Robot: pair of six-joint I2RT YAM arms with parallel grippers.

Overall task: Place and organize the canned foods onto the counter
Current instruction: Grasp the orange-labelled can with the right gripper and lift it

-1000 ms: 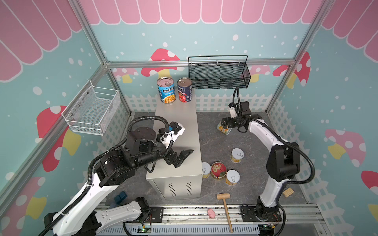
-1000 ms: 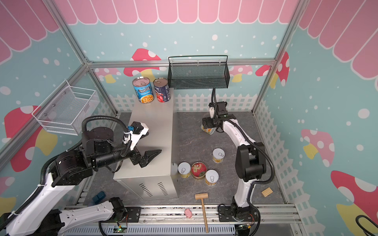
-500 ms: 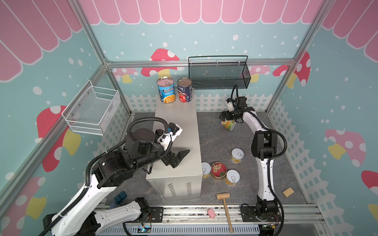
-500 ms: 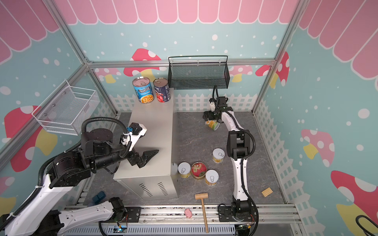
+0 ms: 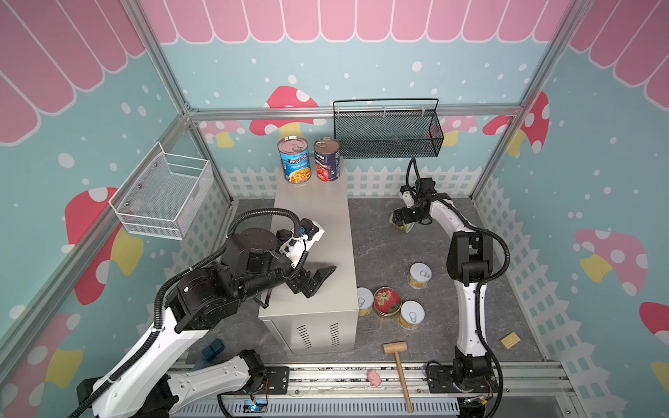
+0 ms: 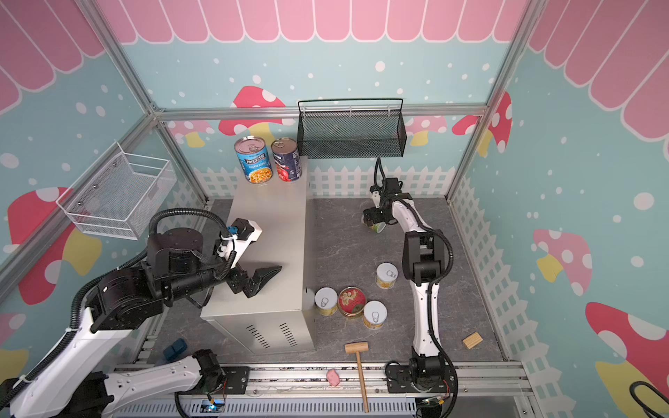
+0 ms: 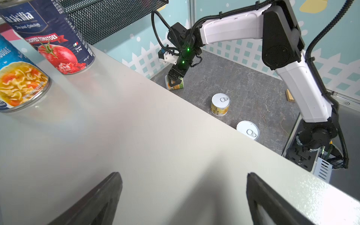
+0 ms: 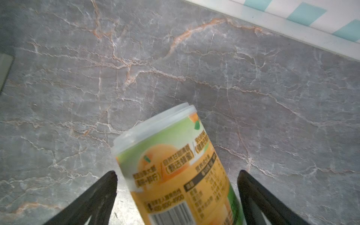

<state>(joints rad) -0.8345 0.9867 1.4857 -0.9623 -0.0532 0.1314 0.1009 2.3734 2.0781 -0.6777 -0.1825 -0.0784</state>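
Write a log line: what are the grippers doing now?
left gripper: open, above counter | right gripper: open, straddling tipped orange can | on counter: Progresso can, tomato can

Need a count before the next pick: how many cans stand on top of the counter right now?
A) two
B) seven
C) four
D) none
A: only the light-blue soup can and the dark tomato can stand on the counter, side by side at its far end.
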